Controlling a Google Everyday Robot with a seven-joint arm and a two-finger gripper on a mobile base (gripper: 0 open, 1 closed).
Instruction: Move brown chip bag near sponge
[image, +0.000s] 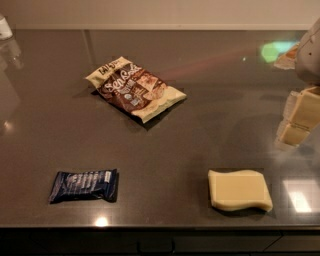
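Observation:
The brown chip bag (135, 88) lies flat on the dark counter, left of centre and toward the back, with white lettering on its dark brown middle and cream ends. The sponge (239, 190) is a pale yellow slab with wavy edges near the front edge at the right. My gripper (299, 118) is at the far right edge, above and to the right of the sponge and well away from the bag. Its cream blocky fingers (306, 109) hang over the counter and hold nothing.
A small dark blue wrapped bar (84, 185) lies near the front left. The counter's front edge (160, 228) runs just below the bar and sponge. A pale bottle (5, 26) stands at the back left corner.

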